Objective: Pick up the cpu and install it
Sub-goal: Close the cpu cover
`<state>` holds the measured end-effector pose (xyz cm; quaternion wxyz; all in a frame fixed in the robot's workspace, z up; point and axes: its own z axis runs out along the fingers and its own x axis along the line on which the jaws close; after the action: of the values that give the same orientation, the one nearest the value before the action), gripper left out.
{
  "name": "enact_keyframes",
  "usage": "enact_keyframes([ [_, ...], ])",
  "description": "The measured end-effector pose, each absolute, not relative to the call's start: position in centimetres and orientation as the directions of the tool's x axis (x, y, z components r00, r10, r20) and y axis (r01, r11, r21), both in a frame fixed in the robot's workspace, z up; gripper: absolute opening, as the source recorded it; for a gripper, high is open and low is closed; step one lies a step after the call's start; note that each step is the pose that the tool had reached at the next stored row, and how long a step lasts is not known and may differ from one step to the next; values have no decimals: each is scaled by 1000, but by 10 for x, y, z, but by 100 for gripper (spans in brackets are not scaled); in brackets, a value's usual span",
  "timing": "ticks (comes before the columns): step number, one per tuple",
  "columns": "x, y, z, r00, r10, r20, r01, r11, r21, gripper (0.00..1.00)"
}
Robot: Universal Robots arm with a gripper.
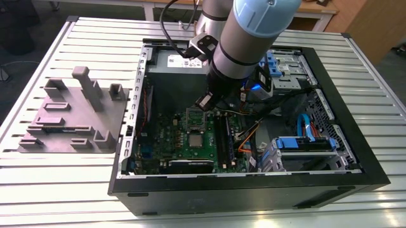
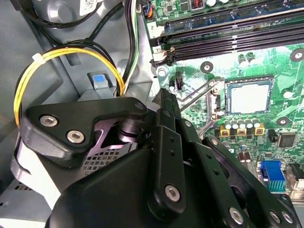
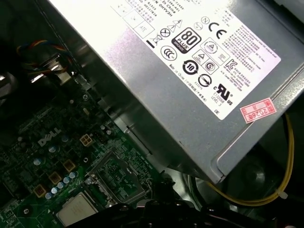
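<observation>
Exterior view: an open computer case [image 1: 355, 176] lies on a slatted tabletop [image 1: 76, 190]; the arm [image 1: 244, 47] reaches down into it over the far part of the green motherboard [image 1: 171, 137]. A grey moulded holder [image 1: 70, 116] sits on the tabletop at the exterior view's left, beside the case.
Cpu: the silver square cpu [image 1: 194, 139] lies flat in its socket in the middle of the motherboard; it also shows in the second wrist view [image 2: 248, 98] and in the first wrist view [image 3: 78, 210].
Second wrist view: the black gripper [image 2: 166, 156] hangs beside the socket, apart from the cpu; memory slots [image 2: 228, 33] and a yellow cable [image 2: 61, 54] lie near.
First wrist view: the grey power supply [image 3: 190, 76] with a white label stands just beside the motherboard.
Jaws: pressed together, with nothing between them.
Case contents: motherboard, power supply, blue drive bracket [image 1: 304, 142], cables.
</observation>
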<state>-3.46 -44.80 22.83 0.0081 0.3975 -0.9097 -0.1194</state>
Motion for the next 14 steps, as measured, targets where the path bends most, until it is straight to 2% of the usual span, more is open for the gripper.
enact_keyframes([
  [14, -35, -448, 230, -645, -760, -80, -755, 617, 223, 10],
])
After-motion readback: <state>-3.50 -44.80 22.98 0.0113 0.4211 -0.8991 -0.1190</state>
